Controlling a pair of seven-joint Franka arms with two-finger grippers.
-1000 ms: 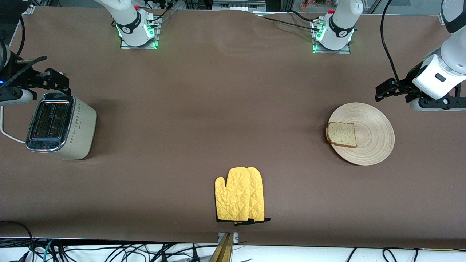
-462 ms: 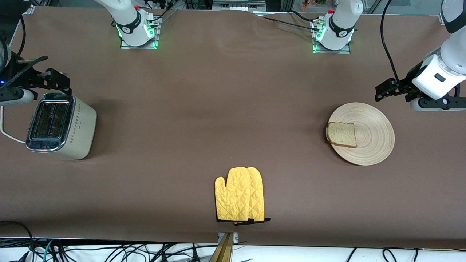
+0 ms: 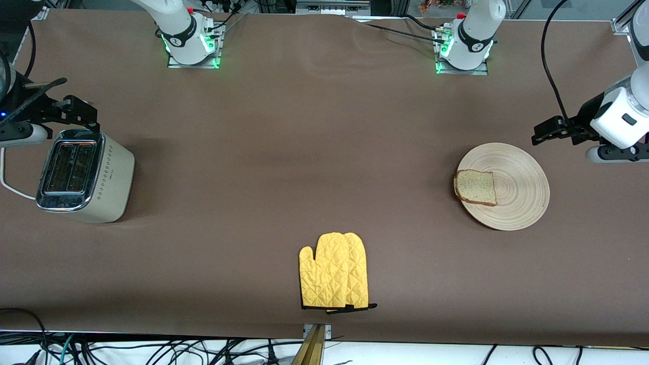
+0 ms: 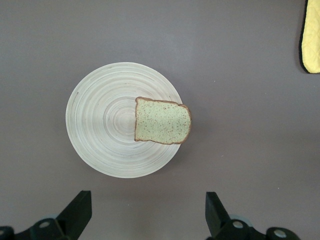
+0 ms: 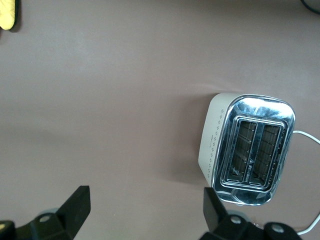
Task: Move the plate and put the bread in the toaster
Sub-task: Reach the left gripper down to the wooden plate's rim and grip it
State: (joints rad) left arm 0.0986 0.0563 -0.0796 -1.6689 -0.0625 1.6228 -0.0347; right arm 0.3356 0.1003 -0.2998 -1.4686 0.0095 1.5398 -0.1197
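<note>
The table (image 3: pixel 314 152) is covered in a flat, matte brown sheet, and everything on it lies well apart. The toaster (image 3: pixel 83 175) stands upright at the right arm's end, at about 9 o'clock from the table's middle in the front view. It is a rounded cream-beige box with a mirror-bright chrome top and a line of small dots along its side. Its two slots (image 5: pixel 256 151) run side by side with their long axis pointing from the robots' bases toward the front camera, and both are empty. A thin white cord (image 3: pixel 11 188) trails from it toward the table's edge. The plate (image 3: pixel 512 186) sits at the left arm's end, at about 3 o'clock. It is a round, flat disc of pale wood with fine ring grooves spreading from its centre. The yellow oven mitt (image 3: pixel 333 271) lies at 6 o'clock, nearest the front camera. It is quilted in a diamond pattern, with its fingertips pointing toward the bases and its dark-trimmed cuff toward the camera. The bread (image 3: pixel 475 187) lies flat on the plate's rim nearest the toaster, overhanging the edge slightly. It is a squarish, speckled slice with a darker crust, its rounded top pointing toward the toaster. The left gripper (image 4: pixel 147 212) hovers beside the plate with fingers spread and empty. The right gripper (image 5: pixel 145 210) hangs beside the toaster, likewise spread and empty.
</note>
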